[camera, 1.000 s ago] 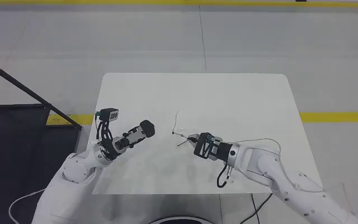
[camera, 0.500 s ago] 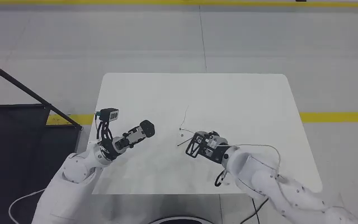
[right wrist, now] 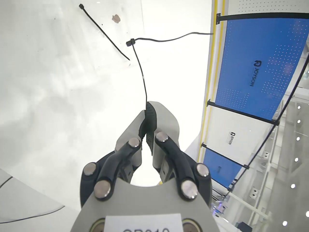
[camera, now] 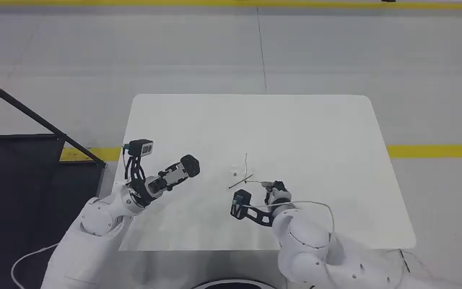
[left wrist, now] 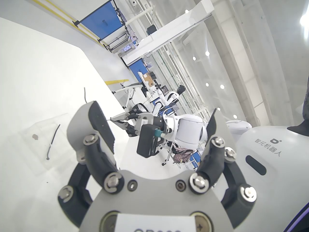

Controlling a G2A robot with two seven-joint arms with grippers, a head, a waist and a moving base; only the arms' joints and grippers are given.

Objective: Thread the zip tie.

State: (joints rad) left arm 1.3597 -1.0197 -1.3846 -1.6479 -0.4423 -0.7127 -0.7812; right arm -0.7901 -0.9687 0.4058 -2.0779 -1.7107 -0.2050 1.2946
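Right claw [right wrist: 148, 107] is near the middle of the white bench [camera: 325, 130], clamped tight on one end of a thin black plastic zip tie [right wrist: 141, 73], held above the bench. The strap runs from the claw to its small square head [right wrist: 130, 42], then a strand carries on past the head toward the far edge. Can't tell if that's a pass-through or just a bend. No closed loop visible.

Just beside it, a second black zip tie [right wrist: 103, 32] lies flat on a clear plastic sheet [right wrist: 125, 8], nothing touching it.

Left claw [left wrist: 154, 112] hovers toward the left edge, fingers wide apart, holding nothing.

My read: pickup done, threading not confirmed. Free end likely needs feeding through the head.
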